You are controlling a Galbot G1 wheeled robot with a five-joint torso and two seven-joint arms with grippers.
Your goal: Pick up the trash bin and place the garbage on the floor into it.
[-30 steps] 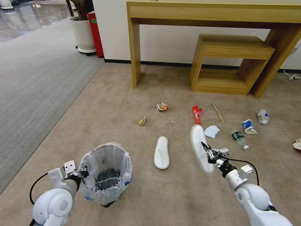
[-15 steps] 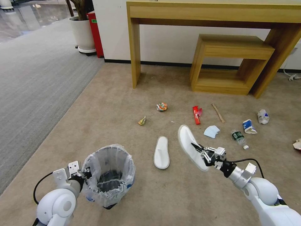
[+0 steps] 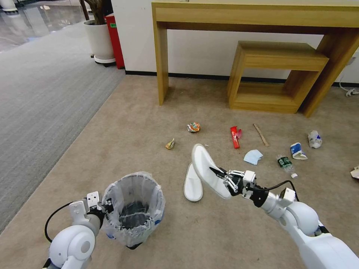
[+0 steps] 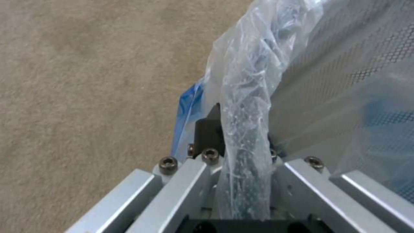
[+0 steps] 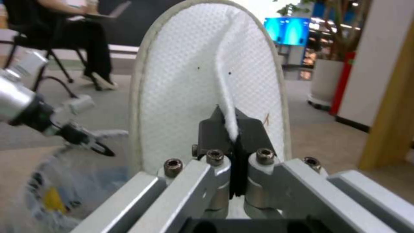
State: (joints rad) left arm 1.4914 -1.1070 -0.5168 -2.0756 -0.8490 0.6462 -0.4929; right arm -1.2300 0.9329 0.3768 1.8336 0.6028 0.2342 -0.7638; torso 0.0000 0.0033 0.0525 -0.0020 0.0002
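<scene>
Slipper point(image 3: 207, 170) in the air: a white one, pinched by the right gripper point(image 3: 218, 174) near its middle, its long axis slanting up and away from the arm toward the far left, toe end highest. In the right wrist view the black fingers point(image 5: 215, 127) are pressed together on the edge of the slipper's upper band, sole lining facing the camera. It hangs just above and overlapping the second slipper point(image 3: 192, 185), which lies flat on the beige carpet point(image 3: 131, 123), toe pointing toward the robot.

Over on the robot's left stands the trash bin point(image 3: 134, 209), upright, lined with a crinkly clear bag; its dark bottom shows through the mouth and I can't make out anything inside. The left gripper point(image 3: 106, 206) is at the bin's near-left rim, its fingers closed on the rim with the bag bunched between them, as the left wrist view shows.

Farther out on the carpet lie the crushed can point(image 3: 193, 127), a small wrapper point(image 3: 170, 144), the red wrapper point(image 3: 235, 136), the wooden stick point(image 3: 260, 135), the blue mask point(image 3: 253, 157), the plastic bottle point(image 3: 285, 164) and two crumpled cups point(image 3: 298, 151)
</scene>
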